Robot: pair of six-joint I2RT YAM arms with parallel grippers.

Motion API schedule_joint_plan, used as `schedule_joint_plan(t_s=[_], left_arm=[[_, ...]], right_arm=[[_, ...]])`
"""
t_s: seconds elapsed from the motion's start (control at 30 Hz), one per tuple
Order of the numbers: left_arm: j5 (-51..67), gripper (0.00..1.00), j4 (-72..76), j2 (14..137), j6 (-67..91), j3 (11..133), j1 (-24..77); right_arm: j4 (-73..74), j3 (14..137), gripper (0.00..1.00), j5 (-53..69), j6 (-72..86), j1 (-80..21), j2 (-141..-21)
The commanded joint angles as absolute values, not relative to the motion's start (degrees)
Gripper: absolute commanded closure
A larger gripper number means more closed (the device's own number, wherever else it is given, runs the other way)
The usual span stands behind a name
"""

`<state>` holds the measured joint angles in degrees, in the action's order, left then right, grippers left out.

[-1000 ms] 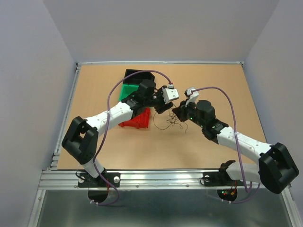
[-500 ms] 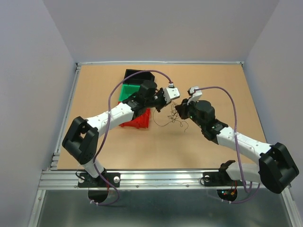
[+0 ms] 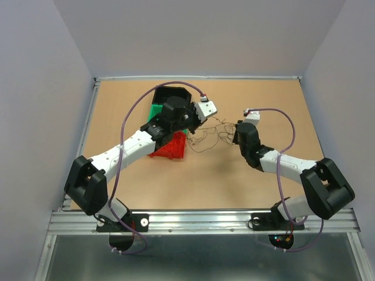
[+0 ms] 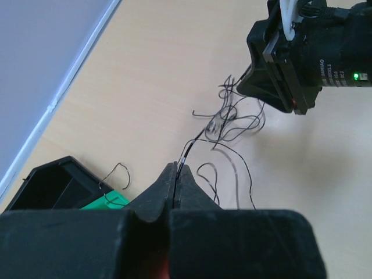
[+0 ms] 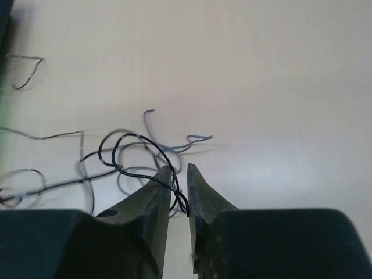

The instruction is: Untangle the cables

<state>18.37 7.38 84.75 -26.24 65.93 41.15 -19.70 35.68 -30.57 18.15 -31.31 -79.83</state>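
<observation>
The cables (image 3: 218, 133) are thin dark curly wires, drawn out in a loose tangle on the tan table between my two grippers. My left gripper (image 3: 198, 122) is shut on one dark strand, which runs from its fingertips (image 4: 185, 174) out to the tangle (image 4: 232, 119). My right gripper (image 3: 236, 136) sits at the tangle's right end. Its jaws (image 5: 180, 170) stand a narrow gap apart, with a black loop (image 5: 136, 152) hanging through the gap. A separate short strand (image 4: 117, 173) lies beside the bins.
A black bin (image 3: 171, 93), a green bin (image 3: 156, 112) and a red bin (image 3: 170, 146) stand under and beside the left forearm. Grey walls close in the table on three sides. Another loose strand (image 5: 26, 68) lies far left in the right wrist view.
My left gripper has shut on a strand and lifted. My right gripper's jaws have parted slightly and shifted right. The clump has stretched out between them.
</observation>
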Motion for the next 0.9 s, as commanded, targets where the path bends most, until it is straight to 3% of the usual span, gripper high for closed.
schedule_joint_plan(t_s=[0.0, 0.2, 0.67, 0.73, 0.77, 0.8, 0.87], left_arm=[[18.55, 1.00, 8.17, 81.91, -24.96, 66.44, 40.87], [13.55, 1.00, 8.61, 83.23, -23.30, 67.32, 40.17], [15.29, 1.00, 10.37, 83.94, -15.20, 69.08, 31.20], [17.04, 1.00, 10.20, 83.59, -15.38, 69.26, 31.20], [18.18, 1.00, 9.93, 83.58, -15.38, 69.26, 31.20], [21.24, 1.00, 9.06, 83.32, -15.73, 69.43, 31.20], [23.72, 1.00, 7.39, 83.32, -16.00, 71.09, 31.46]], right_arm=[[-20.92, 37.88, 0.78, -34.28, 20.92, -28.65, -79.54], [-22.59, 34.90, 0.99, -37.69, 23.37, -26.99, -75.68], [-21.27, 28.48, 0.98, -45.17, 36.04, -18.90, -65.21], [-21.18, 28.91, 0.89, -44.83, 35.77, -18.90, -66.09], [-21.01, 29.44, 0.44, -43.26, 35.34, -18.90, -66.53], [-20.92, 29.62, 0.24, -41.76, 34.20, -18.90, -66.62], [-21.61, 29.88, 0.00, -37.21, 32.97, -18.90, -66.71]])
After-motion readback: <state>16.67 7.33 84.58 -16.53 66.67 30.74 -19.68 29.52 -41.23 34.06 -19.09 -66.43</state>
